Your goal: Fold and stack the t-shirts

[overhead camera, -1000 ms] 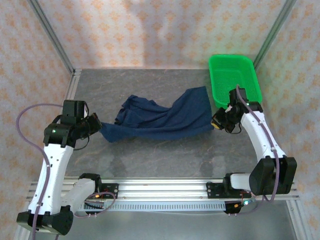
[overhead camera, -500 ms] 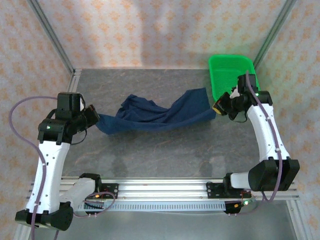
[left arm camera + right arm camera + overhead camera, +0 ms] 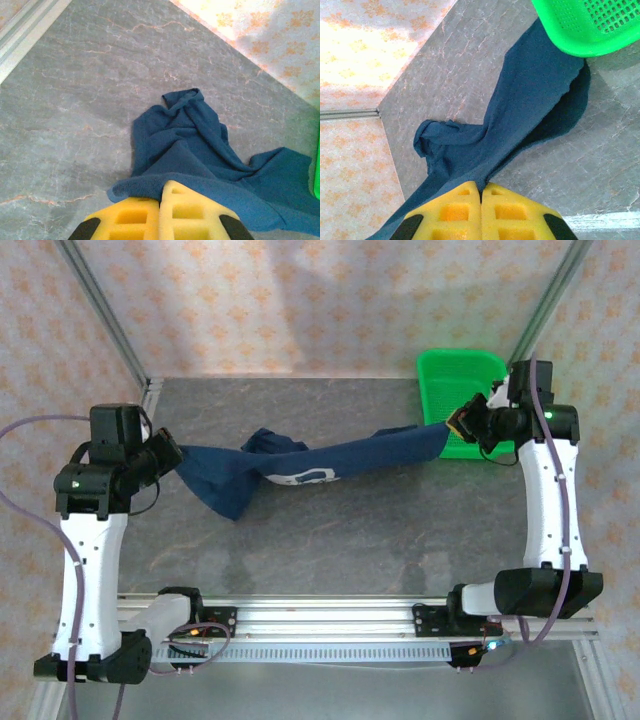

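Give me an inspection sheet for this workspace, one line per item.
Surface: grey marbled table.
Job's things: one navy t-shirt stretched between the two grippers, white print facing up.
Clutter: green mesh basket at far right.
Grippers: left gripper and right gripper each shut on a t-shirt end.
Cables: purple cables run along both arms.
Surroundings: patterned walls, aluminium rail at near edge.

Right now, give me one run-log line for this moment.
left gripper: shut on t-shirt | right gripper: shut on t-shirt | t-shirt: stretched between both, print showing
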`<state>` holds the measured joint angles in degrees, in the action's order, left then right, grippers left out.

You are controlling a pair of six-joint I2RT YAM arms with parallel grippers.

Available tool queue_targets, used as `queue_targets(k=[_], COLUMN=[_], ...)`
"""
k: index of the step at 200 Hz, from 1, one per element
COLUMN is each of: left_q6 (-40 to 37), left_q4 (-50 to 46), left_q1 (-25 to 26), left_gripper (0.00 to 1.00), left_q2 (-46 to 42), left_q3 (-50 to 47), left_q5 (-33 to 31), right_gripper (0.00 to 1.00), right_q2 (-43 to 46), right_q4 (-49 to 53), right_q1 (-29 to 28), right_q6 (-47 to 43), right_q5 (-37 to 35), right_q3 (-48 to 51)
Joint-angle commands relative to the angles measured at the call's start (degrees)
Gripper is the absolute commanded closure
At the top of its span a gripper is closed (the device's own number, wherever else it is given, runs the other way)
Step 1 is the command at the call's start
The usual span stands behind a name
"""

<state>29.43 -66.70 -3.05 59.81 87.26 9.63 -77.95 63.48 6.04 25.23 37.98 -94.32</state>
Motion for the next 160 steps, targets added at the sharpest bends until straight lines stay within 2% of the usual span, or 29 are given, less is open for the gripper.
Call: queue_targets(k=[1,51,80,102,160], left_q6=[-0.78,-0.56,0.38,0.87,-1.07], left_q4=[-0.92,-0.3,1.24,1.39,-1.12], left_q1=[-0.72,-0.98,-1.0,-0.99,-0.99], left_gripper=[1.0,1.0,1.0,1.0,1.0], left_q2=[0.39,-0.31,-0.27,2.14,9.84], left_q3=[1.6,0.56,2.82,9.27,34.52], left_q5=[-0.77,-0.79,-0.11,-0.4,-2.3], right_gripper=[1.0,1.0,1.0,1.0,1.0], right_q2=[0.25,3.01,4.23,3.06,-0.96], right_q4=[1.58,2.75,1.83,1.72,1.9], right_q1=[0.23,0.28,0.28,0.25,0.27], right_q6=[-0.7,-1.2,0.37,1.84,6.5], right_q5=[0.87,1.51,4.53,6.45,9.99], right_q3=[0.14,3.34,1.11,-6.79,-28.13])
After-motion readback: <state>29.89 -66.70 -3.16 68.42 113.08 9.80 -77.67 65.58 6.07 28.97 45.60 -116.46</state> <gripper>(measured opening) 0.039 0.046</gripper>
